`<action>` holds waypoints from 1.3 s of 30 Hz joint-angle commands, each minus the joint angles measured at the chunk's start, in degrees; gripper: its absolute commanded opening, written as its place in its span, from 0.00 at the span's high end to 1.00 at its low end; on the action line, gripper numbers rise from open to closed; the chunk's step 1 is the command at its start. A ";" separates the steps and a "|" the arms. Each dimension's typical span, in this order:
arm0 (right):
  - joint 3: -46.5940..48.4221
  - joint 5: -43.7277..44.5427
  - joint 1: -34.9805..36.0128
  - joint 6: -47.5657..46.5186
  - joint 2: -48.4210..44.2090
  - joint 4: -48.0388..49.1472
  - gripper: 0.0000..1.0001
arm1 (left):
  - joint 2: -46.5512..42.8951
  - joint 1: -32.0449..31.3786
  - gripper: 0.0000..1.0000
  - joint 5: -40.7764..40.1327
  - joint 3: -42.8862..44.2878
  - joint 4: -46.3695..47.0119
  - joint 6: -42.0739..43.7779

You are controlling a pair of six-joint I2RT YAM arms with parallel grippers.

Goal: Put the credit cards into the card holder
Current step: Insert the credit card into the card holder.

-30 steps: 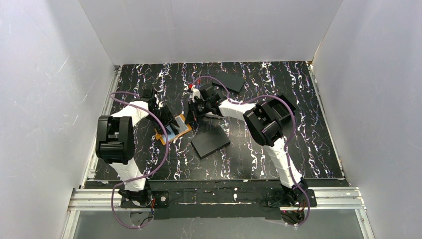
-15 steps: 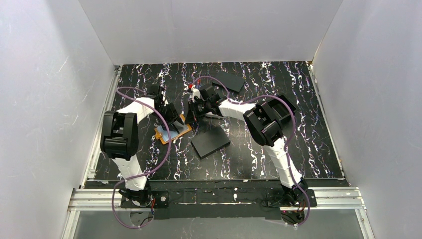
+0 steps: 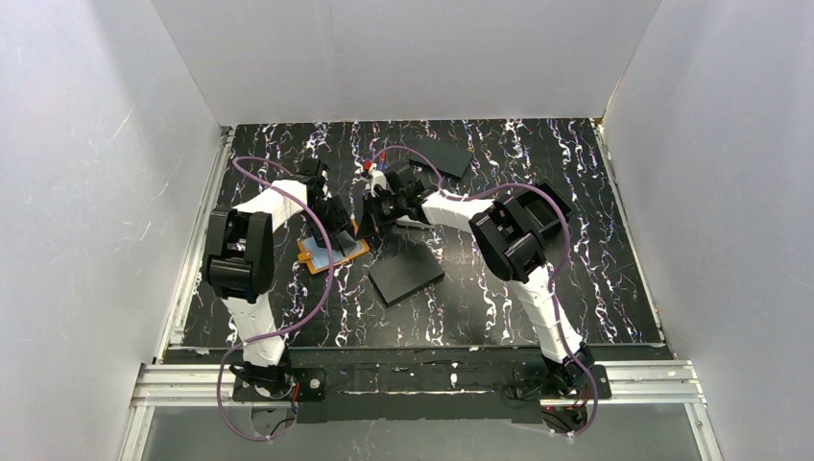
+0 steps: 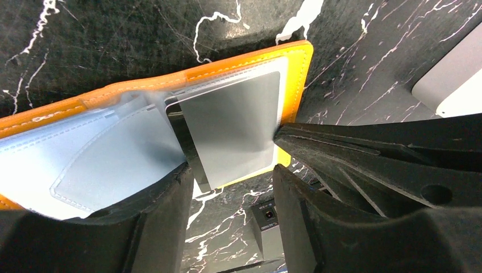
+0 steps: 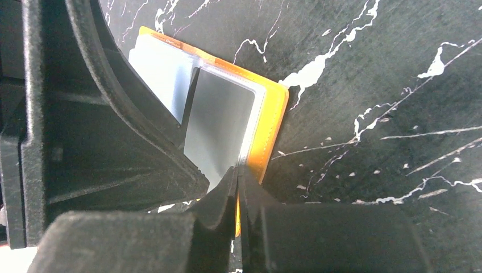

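Note:
The orange card holder point(image 3: 324, 254) lies open on the dark marbled table, its pale blue-grey sleeves facing up point(image 4: 113, 153). A grey credit card point(image 4: 236, 122) sits in the sleeve at the holder's right end point(image 5: 219, 125). My left gripper point(image 3: 338, 230) hovers over that end, jaws open point(image 4: 232, 169), with the card's near edge just past its fingertips. My right gripper point(image 3: 371, 222) is shut point(image 5: 237, 170) on the holder's orange rim point(image 5: 274, 114), and its fingers point(image 4: 352, 145) reach in from the right in the left wrist view.
A flat black rectangle point(image 3: 406, 273) lies just right of the holder, toward the front. Another black rectangle point(image 3: 444, 157) rests at the back. White walls enclose the table on three sides.
My left arm has swung right and toward the back, bringing its gripper over the holder's right end. The right gripper and the holder have stayed put.

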 commanded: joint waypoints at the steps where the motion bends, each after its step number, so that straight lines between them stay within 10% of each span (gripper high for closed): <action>1: -0.50 2.78 2.36 -0.52 2.83 -4.84 0.91 | -1.00 -2.05 0.49 6.00 1.65 4.91 0.60; 18: -2.66 11.23 1.42 -1.41 -7.58 -8.71 0.63 | -15.63 9.24 0.49 12.00 -9.72 0.85 9.43; 28: 0.93 11.67 5.49 1.59 -7.34 -7.30 0.69 | -8.25 14.43 0.70 15.62 -13.46 5.63 7.78; 39: 3.05 12.40 7.82 2.98 -5.75 -5.23 0.79 | -7.70 14.65 0.71 -1.04 -11.62 -3.66 10.99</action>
